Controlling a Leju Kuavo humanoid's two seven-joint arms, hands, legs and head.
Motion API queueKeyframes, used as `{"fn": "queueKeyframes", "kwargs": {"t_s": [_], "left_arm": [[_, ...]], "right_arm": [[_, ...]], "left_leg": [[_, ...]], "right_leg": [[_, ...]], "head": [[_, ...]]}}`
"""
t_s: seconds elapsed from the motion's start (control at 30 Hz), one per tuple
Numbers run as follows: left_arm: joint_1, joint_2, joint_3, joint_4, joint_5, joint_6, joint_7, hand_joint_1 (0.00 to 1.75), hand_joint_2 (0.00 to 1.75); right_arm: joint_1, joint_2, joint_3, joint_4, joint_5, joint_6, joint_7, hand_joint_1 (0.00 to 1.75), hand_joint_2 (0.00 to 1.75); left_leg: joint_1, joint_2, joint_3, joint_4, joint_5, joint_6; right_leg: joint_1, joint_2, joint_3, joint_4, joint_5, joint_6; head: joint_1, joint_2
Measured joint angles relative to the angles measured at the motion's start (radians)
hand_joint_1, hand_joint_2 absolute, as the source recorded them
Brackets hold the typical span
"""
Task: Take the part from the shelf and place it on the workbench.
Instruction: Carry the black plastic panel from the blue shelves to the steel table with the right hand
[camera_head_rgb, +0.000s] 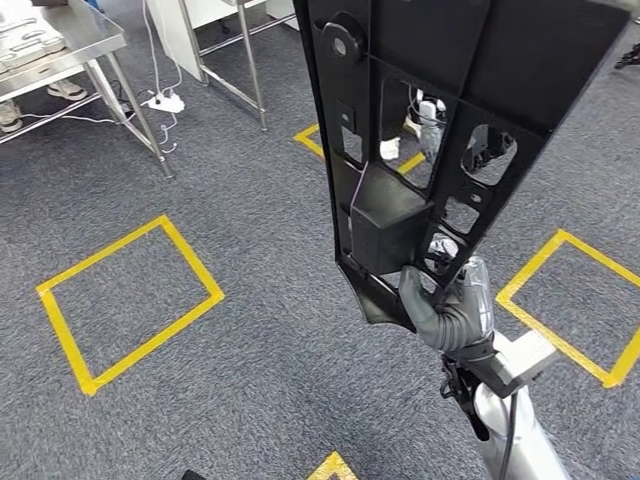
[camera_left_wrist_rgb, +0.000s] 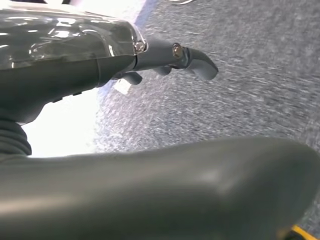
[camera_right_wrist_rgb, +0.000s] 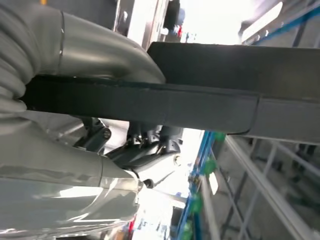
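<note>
Grey fingers of the right robot hand (camera_head_rgb: 451, 310) grip the near edge of the black plastic part (camera_head_rgb: 453, 110), held upright above grey carpet (camera_head_rgb: 264, 330) with yellow tape squares (camera_head_rgb: 128, 300). Left robot hand (camera_left_wrist_rgb: 166, 57) holds nothing, fingers loosely extended. Far left stands a steel bench (camera_head_rgb: 68, 45).

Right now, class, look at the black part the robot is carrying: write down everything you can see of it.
The black part is a large, flat panel that looks like moulded plastic, wide at the top and narrowing downward. It has several cut-out openings, raised ribs, a round boss near its upper left and a boxy block low down. It is held upright above the grey carpet, clear of the floor. The right hand grips its lower edge; nothing else visibly touches it.
</note>
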Motion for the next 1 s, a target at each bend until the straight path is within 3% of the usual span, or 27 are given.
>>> {"fn": "queueKeyframes", "kwargs": {"t_s": [0.03, 0.07, 0.17, 0.23, 0.3, 0.33, 0.4, 0.47, 0.5, 0.53, 0.57, 0.63, 0.7, 0.77, 0.83, 0.9, 0.97, 1.0], "left_arm": [[0.001, 0.000, 0.000, 0.000, 0.000, 0.000, 0.000, 0.00, 1.75], [0.002, 0.000, 0.000, 0.000, 0.000, 0.000, -0.001, 0.00, 1.75], [0.003, 0.000, 0.000, 0.000, 0.000, 0.000, -0.001, 0.00, 1.75], [0.001, 0.000, 0.000, 0.000, 0.000, -0.001, -0.001, 0.00, 1.75], [0.002, 0.000, 0.000, 0.000, 0.000, -0.001, 0.000, 0.00, 1.75], [0.005, 0.001, 0.001, 0.000, 0.000, -0.001, 0.000, 0.00, 1.75], [0.005, 0.001, 0.001, 0.000, 0.000, -0.001, 0.000, 0.00, 1.75], [0.001, 0.001, 0.001, 0.000, 0.000, 0.000, -0.001, 0.00, 1.75], [0.000, 0.001, 0.001, 0.000, 0.000, 0.000, -0.001, 0.00, 1.75], [0.000, 0.001, 0.001, 0.000, 0.000, 0.000, -0.002, 0.00, 1.75], [0.000, 0.001, 0.001, 0.000, 0.000, 0.000, -0.002, 0.00, 1.75], [0.001, 0.002, 0.002, 0.000, 0.000, 0.000, -0.003, 0.00, 1.75], [0.000, 0.001, 0.002, 0.000, 0.000, 0.000, -0.006, 0.00, 1.75], [-0.001, 0.001, 0.002, 0.000, 0.000, 0.000, -0.010, 0.00, 1.75], [0.001, 0.002, 0.002, 0.000, 0.000, 0.001, -0.011, 0.00, 1.75], [0.001, 0.004, 0.003, 0.000, 0.000, 0.002, -0.012, 0.00, 1.75], [-0.004, 0.004, 0.003, 0.000, 0.000, 0.003, -0.014, 0.00, 1.75], [-0.006, 0.004, 0.004, 0.000, 0.000, 0.003, -0.014, 0.00, 1.75]], "right_arm": [[0.000, 0.000, 0.000, 0.000, 0.000, 0.001, 0.000, 1.75, 1.75], [0.000, 0.000, 0.000, 0.000, 0.000, 0.002, 0.000, 1.75, 1.75], [-0.002, 0.000, 0.001, 0.000, 0.000, 0.005, 0.000, 1.75, 1.75], [-0.003, 0.000, 0.001, 0.000, -0.001, 0.006, 0.000, 1.75, 1.75], [-0.004, 0.001, 0.001, 0.000, -0.001, 0.008, 0.000, 1.75, 1.75], [-0.005, 0.002, 0.001, 0.000, -0.001, 0.008, 0.000, 1.75, 1.75], [-0.008, 0.002, 0.001, 0.000, -0.002, 0.009, 0.000, 1.75, 1.75], [-0.005, 0.002, 0.000, 0.001, -0.003, 0.009, 0.000, 1.75, 1.75], [-0.003, 0.002, 0.000, 0.002, -0.003, 0.009, 0.000, 1.75, 1.75], [0.000, 0.002, 0.000, 0.003, -0.003, 0.009, 0.000, 1.75, 1.75], [0.001, 0.002, -0.001, 0.004, -0.004, 0.009, 0.000, 1.75, 1.75], [0.002, 0.002, -0.001, 0.005, -0.006, 0.009, 0.000, 1.75, 1.75], [0.001, 0.002, -0.001, 0.005, -0.007, 0.011, -0.001, 1.75, 1.75], [0.001, 0.002, -0.002, 0.005, -0.010, 0.015, -0.001, 1.75, 1.75], [-0.002, 0.004, -0.002, 0.004, -0.012, 0.018, -0.002, 1.75, 1.75], [-0.006, 0.008, -0.002, 0.003, -0.014, 0.020, -0.003, 1.75, 1.75], [-0.007, 0.010, -0.002, 0.003, -0.014, 0.020, -0.003, 1.75, 1.75], [-0.006, 0.010, -0.002, 0.003, -0.015, 0.020, -0.003, 1.75, 1.75]], "left_leg": [[0.003, 0.005, -0.018, 0.030, -0.002, -0.003], [0.005, 0.009, -0.019, 0.025, 0.015, -0.005], [0.001, 0.044, 0.054, -0.130, 0.104, 0.002], [-0.009, 0.070, 0.083, -0.191, 0.114, 0.014], [-0.015, 0.064, 0.087, -0.199, 0.105, 0.025], [-0.014, 0.056, 0.090, -0.203, 0.106, 0.029], [-0.008, 0.040, 0.099, -0.212, 0.106, 0.040], [-0.006, 0.023, 0.106, -0.215, 0.104, 0.049], [-0.007, 0.012, 0.108, -0.215, 0.102, 0.052], [-0.007, 0.001, 0.111, -0.215, 0.101, 0.053], [-0.008, -0.012, 0.114, -0.214, 0.099, 0.054], [-0.008, -0.038, 0.121, -0.213, 0.095, 0.052], [-0.007, -0.062, 0.122, -0.210, 0.090, 0.046], [-0.003, -0.082, 0.114, -0.207, 0.089, 0.038], [-0.001, -0.094, 0.110, -0.207, 0.088, 0.029], [-0.003, -0.060, 0.096, -0.176, 0.068, 0.018], [-0.002, -0.011, 0.044, -0.073, 0.019, 0.006], [0.001, 0.000, 0.009, -0.008, -0.005, 0.002]], "right_leg": [[0.000, -0.013, 0.003, 0.000, -0.003, 0.001], [0.000, -0.025, 0.007, 0.000, -0.007, 0.002], [0.001, -0.058, 0.026, -0.001, -0.022, 0.010], [0.005, -0.075, 0.034, -0.002, -0.030, 0.020], [0.006, -0.091, 0.043, -0.009, -0.034, 0.031], [0.005, -0.089, 0.048, -0.008, -0.038, 0.036], [0.003, -0.050, 0.035, 0.033, -0.066, 0.040], [0.005, -0.002, -0.025, 0.150, -0.121, 0.038], [0.007, 0.006, -0.062, 0.214, -0.141, 0.037], [0.008, 0.009, -0.091, 0.254, -0.145, 0.036], [0.009, 0.010, -0.103, 0.258, -0.126, 0.035], [0.010, 0.024, -0.079, 0.164, -0.043, 0.030], [0.006, 0.073, -0.040, 0.051, 0.014, 0.024], [0.006, 0.105, -0.026, 0.011, 0.017, 0.019], [0.006, 0.088, -0.019, 0.003, 0.015, 0.014], [0.002, 0.061, -0.010, -0.002, 0.013, 0.004], [0.000, 0.031, -0.002, -0.003, 0.007, -0.004], [0.000, 0.016, 0.001, -0.003, 0.003, -0.005]], "head": [[0.000, 0.000], [0.000, 0.000], [0.000, 0.000], [0.000, 0.000], [0.000, 0.000], [0.001, 0.000], [0.001, 0.000], [0.002, 0.000], [0.002, 0.000], [0.002, 0.000], [0.002, 0.000], [0.002, 0.000], [0.002, 0.000], [0.001, 0.000], [0.001, 0.000], [0.000, 0.000], [-0.001, 0.000], [-0.001, 0.000]]}}
